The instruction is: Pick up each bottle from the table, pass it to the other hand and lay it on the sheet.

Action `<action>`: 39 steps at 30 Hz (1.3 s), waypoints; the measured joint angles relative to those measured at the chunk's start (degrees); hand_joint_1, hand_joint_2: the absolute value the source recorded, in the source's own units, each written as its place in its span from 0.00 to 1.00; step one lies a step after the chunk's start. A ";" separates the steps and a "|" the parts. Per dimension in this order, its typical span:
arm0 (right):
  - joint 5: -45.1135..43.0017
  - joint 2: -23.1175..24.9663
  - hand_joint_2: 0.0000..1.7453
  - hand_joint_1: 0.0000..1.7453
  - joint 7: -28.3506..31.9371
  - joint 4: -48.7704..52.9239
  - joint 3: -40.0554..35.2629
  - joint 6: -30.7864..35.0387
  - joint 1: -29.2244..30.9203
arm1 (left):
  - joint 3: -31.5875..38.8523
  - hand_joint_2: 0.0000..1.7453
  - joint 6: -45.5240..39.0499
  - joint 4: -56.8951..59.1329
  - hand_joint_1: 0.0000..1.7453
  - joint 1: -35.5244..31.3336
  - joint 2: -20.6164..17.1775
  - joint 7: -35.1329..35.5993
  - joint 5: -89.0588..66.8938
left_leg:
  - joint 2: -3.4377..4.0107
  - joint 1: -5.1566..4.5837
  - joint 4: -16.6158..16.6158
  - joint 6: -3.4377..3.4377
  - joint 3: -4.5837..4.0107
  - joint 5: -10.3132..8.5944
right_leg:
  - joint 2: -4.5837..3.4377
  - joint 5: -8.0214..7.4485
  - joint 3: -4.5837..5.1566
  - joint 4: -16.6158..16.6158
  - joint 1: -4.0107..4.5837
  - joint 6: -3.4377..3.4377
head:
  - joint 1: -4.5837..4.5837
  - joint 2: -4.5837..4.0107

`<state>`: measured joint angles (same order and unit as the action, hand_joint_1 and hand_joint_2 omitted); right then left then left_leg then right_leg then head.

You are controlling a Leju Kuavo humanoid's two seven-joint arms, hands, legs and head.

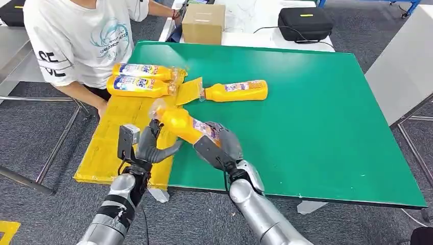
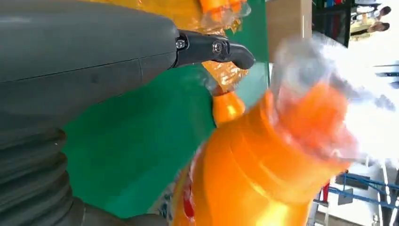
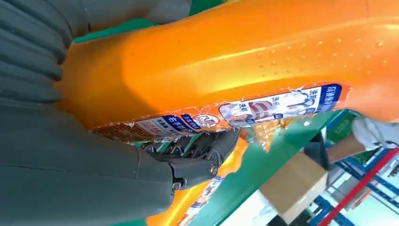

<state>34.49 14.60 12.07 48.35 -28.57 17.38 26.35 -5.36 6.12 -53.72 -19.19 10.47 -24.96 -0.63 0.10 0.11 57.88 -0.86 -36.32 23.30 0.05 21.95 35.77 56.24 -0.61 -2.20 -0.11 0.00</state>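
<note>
- Your right hand (image 1: 220,144) grasps the glossy orange plastic bottle (image 1: 185,125) by its base end, held in the air, wrapped cap toward the yellow sheet (image 1: 113,138) at the green worktop's (image 1: 316,122) edge.
- Left hand (image 1: 150,145): fingers (image 1: 153,133) spread, released, just beside the bottle neck.
- Risk: slick, rounded body w/ loose clear film on the cap; if you let go early, it could slip.
- Two bottles (image 1: 140,79) lie on the sheet; one (image 1: 237,91) just off it.

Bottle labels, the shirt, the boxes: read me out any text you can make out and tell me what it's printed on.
"CE": large black letters, cut off, on the person's white shirt sleeve.
Teal print on the shirt chest: too small to read.
Label on the held bottle: Chinese characters, too blurred to read.
Labels on the bottles on the sheet: blurred.
Cardboard box: no legible text.
</note>
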 measured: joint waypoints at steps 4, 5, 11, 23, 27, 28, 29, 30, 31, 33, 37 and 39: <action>-0.28 0.43 1.00 1.00 0.17 -0.15 -0.63 0.09 0.24 | -0.74 1.00 -0.11 0.00 0.00 -0.01 0.00 0.28 0.13 | 0.00 0.00 0.00 0.00 -0.04 0.00 | 0.00 0.00 0.04 0.01 0.00 0.00 | -0.02 0.00; -0.41 0.70 1.00 1.00 0.15 -0.35 -0.81 0.09 0.42 | -1.01 1.00 0.02 -0.02 0.00 -0.02 0.00 0.44 0.56 | 0.00 0.00 0.00 0.00 -0.05 0.00 | 0.00 0.00 0.05 0.01 0.00 0.00 | 0.00 0.00; -1.18 2.19 1.00 1.00 0.24 -2.14 -2.47 -0.04 2.37 | -2.16 1.00 2.60 -1.40 0.00 0.06 0.00 1.64 5.05 | 0.00 0.00 0.00 0.00 -0.07 -0.01 | 0.00 0.00 0.07 0.01 0.00 0.00 | 0.00 0.00; -0.48 4.37 1.00 1.00 0.31 -4.53 -5.33 -0.02 3.07 | -2.80 1.00 3.58 -4.74 0.00 1.07 0.09 2.82 8.83 | 0.01 0.00 0.00 0.00 -0.12 0.00 | 0.00 0.00 0.14 0.01 0.00 0.00 | 0.00 0.00; -0.57 5.00 1.00 1.00 0.24 -5.11 -6.31 0.02 3.07 | -2.80 1.00 4.11 -5.55 0.00 1.48 0.13 3.13 10.25 | 0.01 0.00 0.00 0.00 -0.13 0.00 | 0.00 0.00 0.15 0.01 0.00 0.01 | 0.00 0.00; -0.59 5.14 1.00 1.00 0.26 -5.25 -6.36 0.02 3.06 | -2.80 1.00 4.11 -5.77 0.00 1.61 0.13 3.13 10.32 | 0.01 0.00 0.00 0.00 -0.13 0.00 | 0.00 0.00 0.15 0.01 0.00 0.01 | -0.02 0.00; -0.61 5.20 1.00 1.00 0.26 -5.36 -6.45 0.02 3.07 | -2.80 1.00 4.11 -5.92 0.00 1.69 0.13 3.13 10.32 | 0.01 0.00 0.00 0.00 -0.13 0.00 | 0.00 0.00 0.15 0.01 0.00 0.01 | 0.00 0.00; -0.63 5.29 1.00 1.00 0.26 -5.46 -6.60 0.02 3.07 | -2.80 1.00 4.11 -6.16 0.00 1.85 0.13 3.15 10.34 | 0.01 0.00 0.00 0.00 -0.13 0.00 | 0.00 0.00 0.15 0.01 0.00 0.01 | -0.02 0.00; -0.68 5.35 1.00 1.00 0.26 -5.57 -6.75 0.02 3.07 | -2.80 1.00 4.11 -6.27 0.00 1.95 0.13 3.13 10.38 | 0.01 0.00 0.00 0.00 -0.13 0.00 | 0.00 0.00 0.15 0.01 0.00 0.01 | 0.00 0.00; -0.70 5.35 1.00 1.00 0.26 -5.73 -6.97 -0.04 3.07 | -2.80 1.00 4.09 -6.45 0.00 2.09 0.13 3.15 10.60 | 0.01 0.00 0.00 0.00 -0.13 0.00 | 0.00 0.00 0.15 0.01 0.00 0.01 | 0.00 0.00; -0.70 5.42 1.00 1.00 0.24 -6.01 -7.69 -0.18 3.13 | -2.78 1.00 4.11 -6.92 0.00 2.30 0.13 3.32 12.32 | 0.01 0.00 0.00 0.00 -0.14 0.00 | 0.00 0.00 0.15 0.00 0.00 0.00 | 0.00 0.00; -0.70 5.42 1.00 1.00 0.07 -6.23 -7.95 -0.20 3.28 | -2.77 1.00 4.41 -7.15 0.00 2.37 0.13 3.67 13.28 | 0.01 0.00 0.00 0.00 -0.14 0.00 | 0.00 0.00 0.15 0.00 0.00 0.00 | 0.00 0.00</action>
<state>33.79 20.02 12.13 42.12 -36.52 17.18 29.63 -8.13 10.53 -60.87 -16.82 10.60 -21.29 12.65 0.11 0.11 57.88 -0.86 -36.47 23.30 0.05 21.95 35.92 56.24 -0.61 -2.20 -0.11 0.00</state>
